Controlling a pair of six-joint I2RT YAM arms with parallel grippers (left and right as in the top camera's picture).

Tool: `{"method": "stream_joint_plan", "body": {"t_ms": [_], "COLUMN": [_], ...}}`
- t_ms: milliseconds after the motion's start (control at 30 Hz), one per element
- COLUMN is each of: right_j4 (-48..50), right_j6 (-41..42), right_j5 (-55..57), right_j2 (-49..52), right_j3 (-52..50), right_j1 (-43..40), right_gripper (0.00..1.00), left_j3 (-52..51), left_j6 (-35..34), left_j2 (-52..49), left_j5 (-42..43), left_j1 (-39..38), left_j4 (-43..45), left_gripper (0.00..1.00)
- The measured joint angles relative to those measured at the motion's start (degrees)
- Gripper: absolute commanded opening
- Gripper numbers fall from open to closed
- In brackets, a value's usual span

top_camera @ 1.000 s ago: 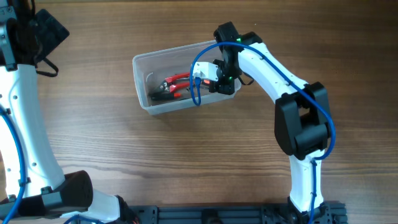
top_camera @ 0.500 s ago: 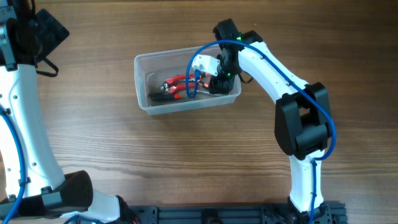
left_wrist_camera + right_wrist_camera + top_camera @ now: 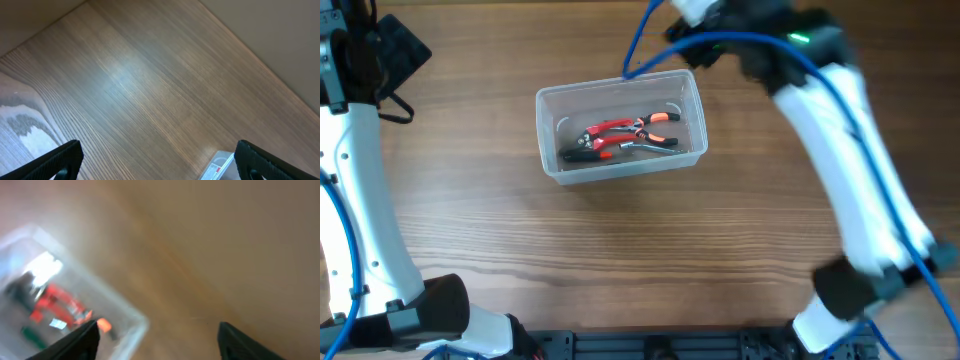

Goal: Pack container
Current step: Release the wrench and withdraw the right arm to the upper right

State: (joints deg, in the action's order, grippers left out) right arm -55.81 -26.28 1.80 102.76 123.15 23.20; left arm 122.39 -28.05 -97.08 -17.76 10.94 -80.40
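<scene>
The clear container [image 3: 548, 135] sits mid-table in the overhead view. Inside it lie red-handled pliers [image 3: 608, 128], an orange-handled tool [image 3: 658, 120] and a dark-handled tool [image 3: 582, 154]. My right gripper [image 3: 157, 341] is open with nothing between its fingers, raised beyond the tub's far right corner; its blurred view shows the container [image 3: 134, 325] and the red pliers [image 3: 56, 302] at lower left. My left gripper [image 3: 160, 162] is open and empty over bare wood, with a corner of the container [image 3: 220, 169] showing at the bottom edge.
The right arm [image 3: 840, 130] sweeps blurred from the back edge down the right side, trailing a blue cable [image 3: 650, 45] over the tub's far rim. The left arm [image 3: 355, 190] stands along the left edge. A dark rail [image 3: 650, 348] lines the front.
My right gripper, closed inside the container, rose and swung away toward the back, and is now opening. The tub shifted slightly right. The left arm has not moved.
</scene>
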Motion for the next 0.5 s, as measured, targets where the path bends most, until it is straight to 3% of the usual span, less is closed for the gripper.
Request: {"method": "stream_joint_plan", "body": {"t_ms": [200, 500], "right_j4": [-1.01, -6.69], "right_j6": [9.77, 27.74], "right_j5": [4.81, 1.53], "right_j2": [-10.34, -5.09], "right_j3": [1.64, -3.87], "right_j1": [-8.79, -28.33], "right_gripper": [0.79, 0.82], "left_j3": [0.0, 0.0], "left_j6": [0.0, 0.0], "left_j2": [0.0, 0.0], "left_j5": [0.0, 0.0], "left_j1": [0.02, 0.0], "left_j4": [0.0, 0.0], "left_gripper": [1.0, 1.0]}}
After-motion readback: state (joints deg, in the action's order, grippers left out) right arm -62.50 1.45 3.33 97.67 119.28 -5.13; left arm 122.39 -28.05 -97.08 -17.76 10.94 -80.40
